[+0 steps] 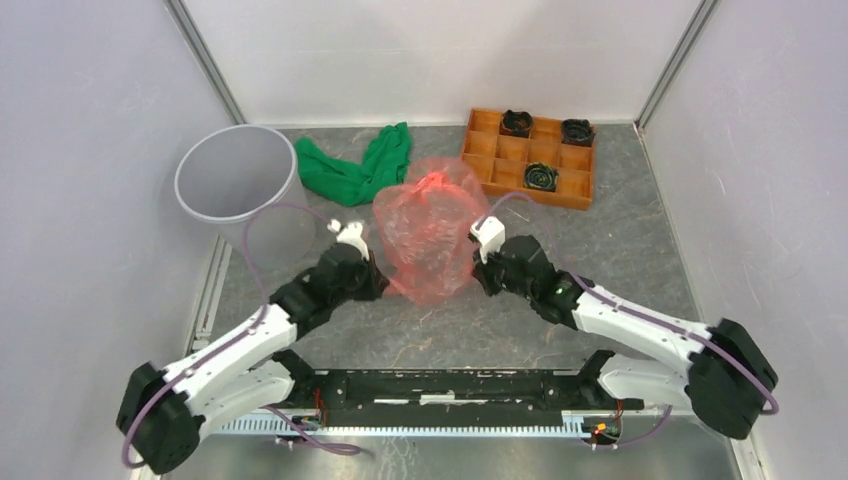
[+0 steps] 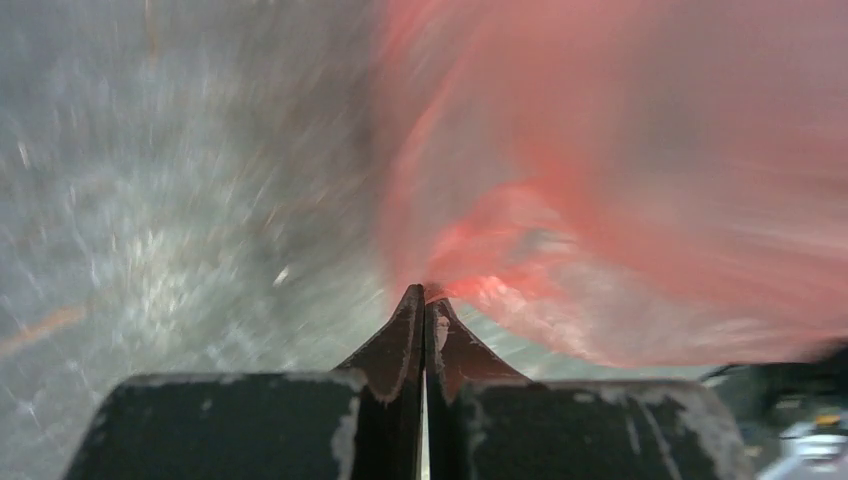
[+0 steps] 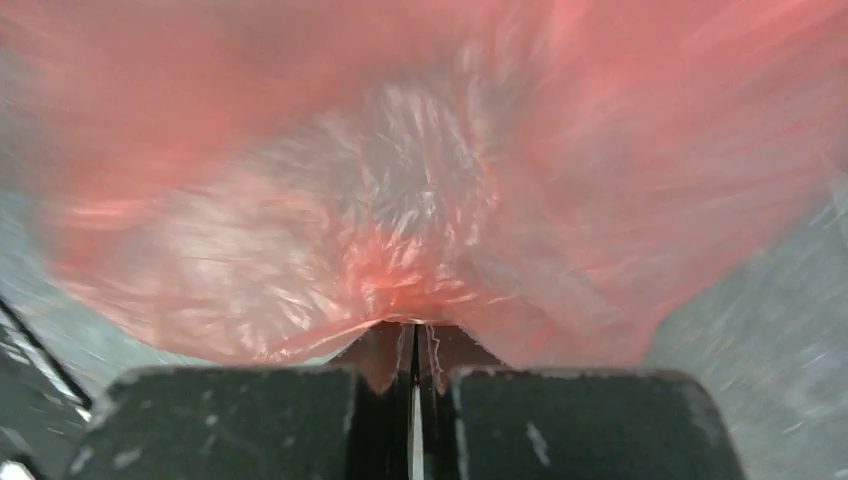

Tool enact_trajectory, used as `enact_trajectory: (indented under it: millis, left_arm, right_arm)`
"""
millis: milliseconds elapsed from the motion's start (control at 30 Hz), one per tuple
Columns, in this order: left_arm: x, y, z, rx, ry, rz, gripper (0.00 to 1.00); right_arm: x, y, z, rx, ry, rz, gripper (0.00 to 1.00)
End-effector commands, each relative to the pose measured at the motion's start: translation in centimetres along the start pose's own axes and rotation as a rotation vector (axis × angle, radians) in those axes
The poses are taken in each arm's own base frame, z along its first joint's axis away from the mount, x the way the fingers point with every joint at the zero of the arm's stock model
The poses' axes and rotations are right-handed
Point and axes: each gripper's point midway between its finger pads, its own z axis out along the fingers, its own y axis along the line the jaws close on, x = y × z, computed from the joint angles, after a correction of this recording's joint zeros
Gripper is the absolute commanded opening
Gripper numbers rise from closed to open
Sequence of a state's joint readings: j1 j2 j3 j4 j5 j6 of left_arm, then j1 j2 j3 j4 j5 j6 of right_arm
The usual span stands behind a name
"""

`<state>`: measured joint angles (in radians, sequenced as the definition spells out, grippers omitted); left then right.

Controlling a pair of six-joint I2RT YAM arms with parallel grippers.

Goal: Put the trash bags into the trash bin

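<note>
The red-orange translucent trash bag (image 1: 428,232) hangs puffed up between my two grippers over the middle of the table. My left gripper (image 1: 384,283) is shut on the bag's lower left edge; in the left wrist view its jaws (image 2: 425,292) pinch red film (image 2: 620,180). My right gripper (image 1: 477,270) is shut on the bag's right edge; in the right wrist view the jaws (image 3: 413,325) pinch the film (image 3: 400,180). The round light grey trash bin (image 1: 237,178) stands upright at the far left, apart from the bag. Both wrist views are motion-blurred.
A green cloth (image 1: 358,166) lies between the bin and the bag at the back. An orange-brown compartment tray (image 1: 530,158) with three dark rolls stands at the back right. White walls close in on three sides.
</note>
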<state>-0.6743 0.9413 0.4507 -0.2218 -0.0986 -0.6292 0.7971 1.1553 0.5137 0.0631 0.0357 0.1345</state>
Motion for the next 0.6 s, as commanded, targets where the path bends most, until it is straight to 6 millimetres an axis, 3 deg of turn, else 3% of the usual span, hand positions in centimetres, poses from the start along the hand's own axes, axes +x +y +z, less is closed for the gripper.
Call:
enact_trajectory:
  millis: [0,67,133,167,233,267,333,400,467,500,567]
  left_arm:
    - [-19.7,-13.0,-13.2,0.372,-0.511,0.030,0.02]
    - [-24.0,-16.6,-18.5,0.471,-0.590,0.086,0.02]
    - [-27.0,-19.1,-23.7,0.579,-0.686,0.108,0.02]
    - [-27.9,-19.6,-25.8,0.614,-0.735,0.107,0.02]
    - [-28.6,-19.1,-27.8,0.622,-0.809,0.085,0.02]
    - [-28.4,-18.0,-27.2,0.582,-0.822,0.051,0.02]
    - [-26.0,-14.6,-22.4,0.451,-0.768,-0.037,0.02]
    - [-21.0,-11.8,-16.4,0.373,-0.620,-0.108,0.02]
    - [-14.6,-8.7,-10.7,0.299,-0.438,-0.160,0.02]
    - [-11.6,-7.6,-8.8,0.288,-0.364,-0.197,0.02]
    - [-7.6,-6.6,-7.1,0.336,-0.288,-0.271,0.02]
  right_arm:
    - [-23.0,1.6,-9.7,-0.041,-0.568,-0.075,0.01]
    - [-28.9,2.0,-14.9,-0.046,-0.713,-0.090,0.01]
    - [-32.4,2.1,-19.5,-0.051,-0.845,-0.104,0.01]
    - [-33.2,2.1,-21.2,-0.052,-0.898,-0.102,0.01]
    - [-33.3,2.0,-22.8,-0.047,-0.966,-0.096,0.01]
    - [-32.3,1.6,-22.1,-0.030,-0.961,-0.086,0.01]
    - [-29.2,0.9,-19.0,0.000,-0.896,-0.054,0.01]
    - [-23.8,1.4,-13.3,-0.040,-0.735,-0.033,0.01]
    - [-16.5,2.5,-7.6,-0.115,-0.523,-0.010,0.01]
    - [-13.2,3.2,-5.6,-0.158,-0.435,0.003,0.01]
    - [-8.8,3.9,-3.6,-0.203,-0.325,0.023,0.01]
